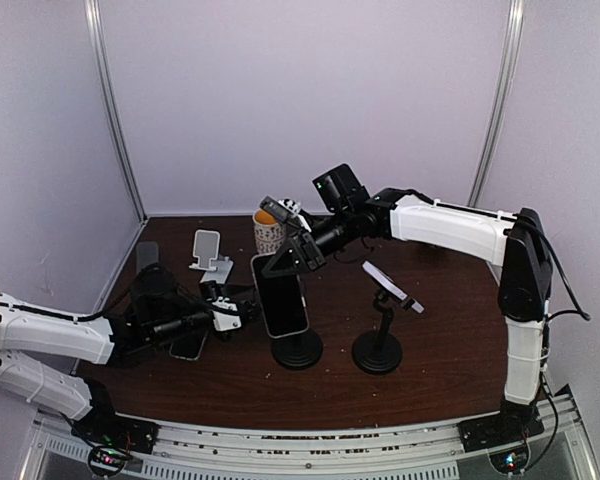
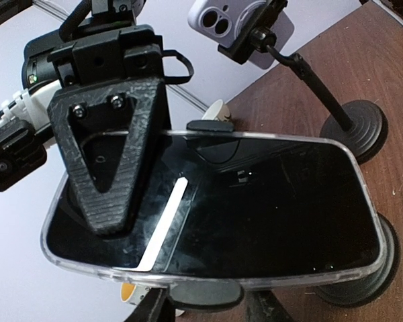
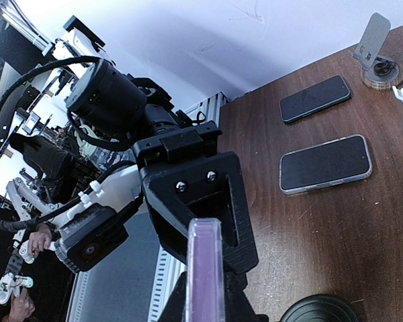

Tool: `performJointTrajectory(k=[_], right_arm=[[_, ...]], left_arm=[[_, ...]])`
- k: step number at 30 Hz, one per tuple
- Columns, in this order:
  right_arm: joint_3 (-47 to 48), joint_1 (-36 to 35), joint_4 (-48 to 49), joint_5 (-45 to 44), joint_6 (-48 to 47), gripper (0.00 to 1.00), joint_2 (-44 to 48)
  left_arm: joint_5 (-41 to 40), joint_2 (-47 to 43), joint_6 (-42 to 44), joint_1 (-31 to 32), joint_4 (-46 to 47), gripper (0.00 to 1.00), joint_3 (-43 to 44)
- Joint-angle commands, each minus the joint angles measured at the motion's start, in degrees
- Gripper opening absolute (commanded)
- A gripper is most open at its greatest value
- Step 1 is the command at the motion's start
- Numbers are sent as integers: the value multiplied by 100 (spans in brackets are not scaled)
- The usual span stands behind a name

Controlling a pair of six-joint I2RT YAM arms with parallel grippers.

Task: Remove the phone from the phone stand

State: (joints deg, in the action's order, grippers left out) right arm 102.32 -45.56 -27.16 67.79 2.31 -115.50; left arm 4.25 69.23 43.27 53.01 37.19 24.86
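A dark-screened phone [image 1: 280, 295] in a clear case sits upright in the clamp of a black phone stand [image 1: 298, 350]. It fills the left wrist view [image 2: 255, 208]. My right gripper [image 1: 287, 260] is shut on the phone's top end. One black finger [image 2: 114, 168] lies on the screen. The right wrist view shows the phone's purple edge [image 3: 204, 268] between the jaws. My left gripper [image 1: 236, 303] is at the phone's left side. Its fingers [image 2: 153, 312] flank the stand's clamp pad [image 2: 211, 294], and the phone hides their tips.
A second black stand [image 1: 378, 350] holding a lilac phone [image 2: 242, 27] is just to the right. A mug [image 1: 269, 233] and a white stand [image 1: 210, 255] are behind. Two phones [image 3: 326, 163] [image 3: 315, 98] lie flat on the left of the wooden table [image 1: 430, 330].
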Motion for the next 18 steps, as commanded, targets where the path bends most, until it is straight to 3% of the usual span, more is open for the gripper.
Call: performJointTrajectory(k=[1,10,14,18], right_arm=[[-161,-17,26,41,113,0,45],[-239,-15,-123,32,-36,0,67],[-220,-1,-435,12,-290,0,114],[46,35,-1170,-138,-728,0,42]], left_arm=[[323,-43,118,108,767,35,151],[43,-76,31,113,927,6,-7],[-151,-139,14,113,974,0,-142],[-327,-298,53,51,769,0,-237]])
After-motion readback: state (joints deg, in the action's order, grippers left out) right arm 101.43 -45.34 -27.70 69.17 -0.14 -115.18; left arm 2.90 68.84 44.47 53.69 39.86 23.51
